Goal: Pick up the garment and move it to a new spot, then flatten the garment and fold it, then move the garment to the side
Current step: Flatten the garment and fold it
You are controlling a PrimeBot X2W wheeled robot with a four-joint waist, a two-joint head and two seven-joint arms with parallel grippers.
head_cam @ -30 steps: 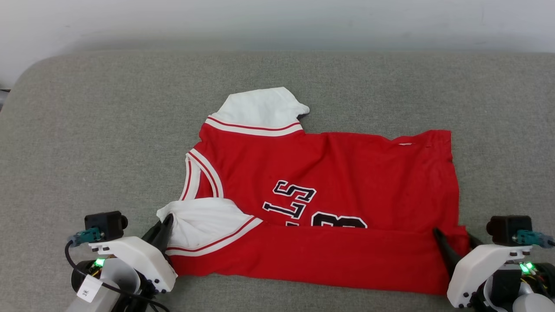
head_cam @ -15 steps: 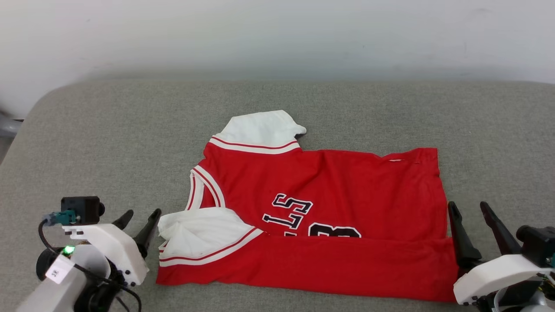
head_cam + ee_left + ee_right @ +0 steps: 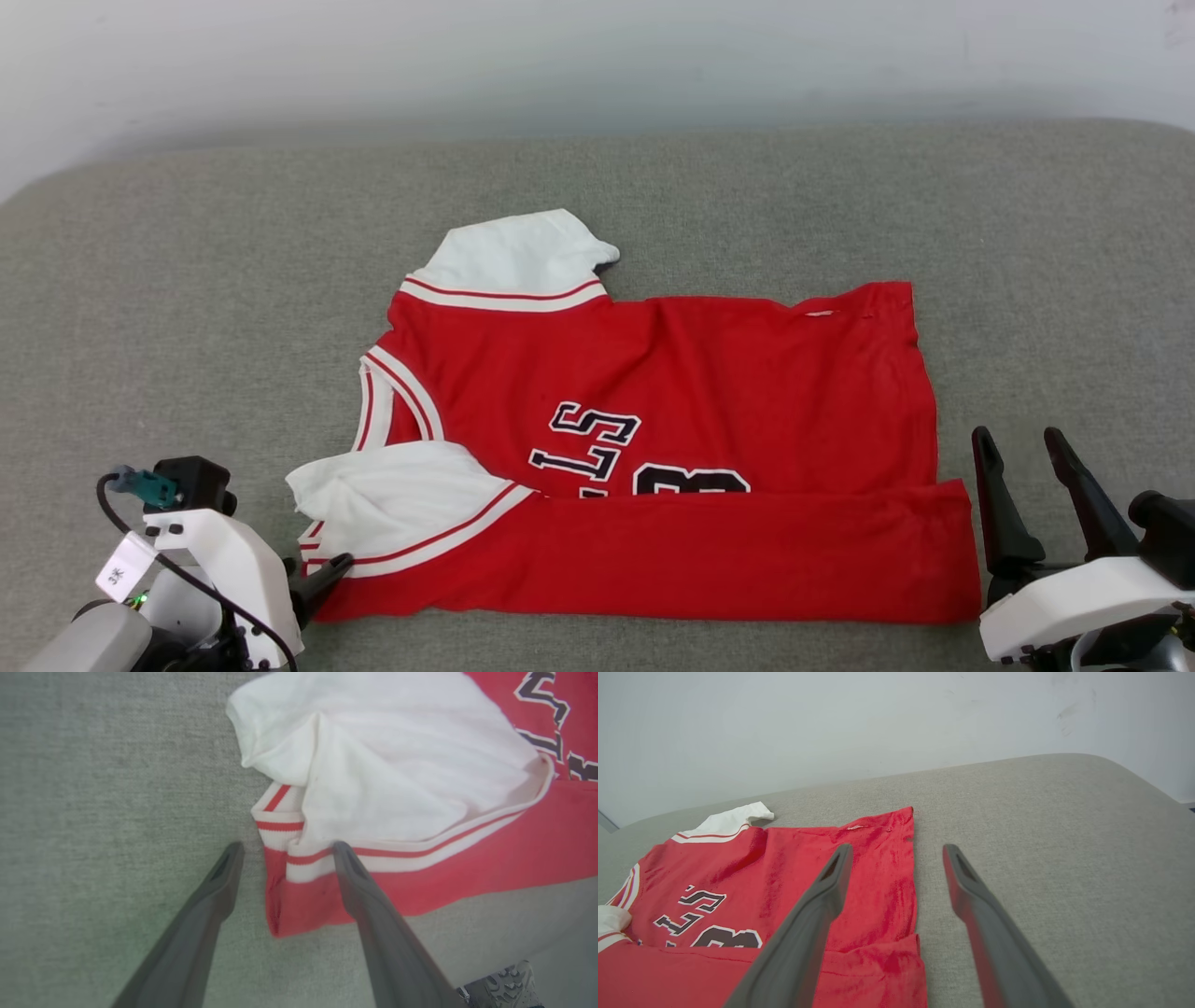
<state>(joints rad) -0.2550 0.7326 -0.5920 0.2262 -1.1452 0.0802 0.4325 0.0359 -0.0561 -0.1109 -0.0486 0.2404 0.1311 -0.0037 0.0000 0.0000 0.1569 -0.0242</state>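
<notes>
Both spread: straddling the garment's (image 3: pixel 653 392) cuffed corner with left gripper (image 3: pixel 285 847), perhaps touching; hovering right gripper (image 3: pixel 1016 435) just beside its hem.

Bare room (kind unclear): grey cushion (image 3: pixel 187 327), white wall (image 3: pixel 597 56).

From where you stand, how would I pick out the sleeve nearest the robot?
A red shirt lies on the grey cushion. The near sleeve sits at its left corner, by the left gripper. Unlike the flat far sleeve, it is crumpled and folded back over the red cloth.
</notes>
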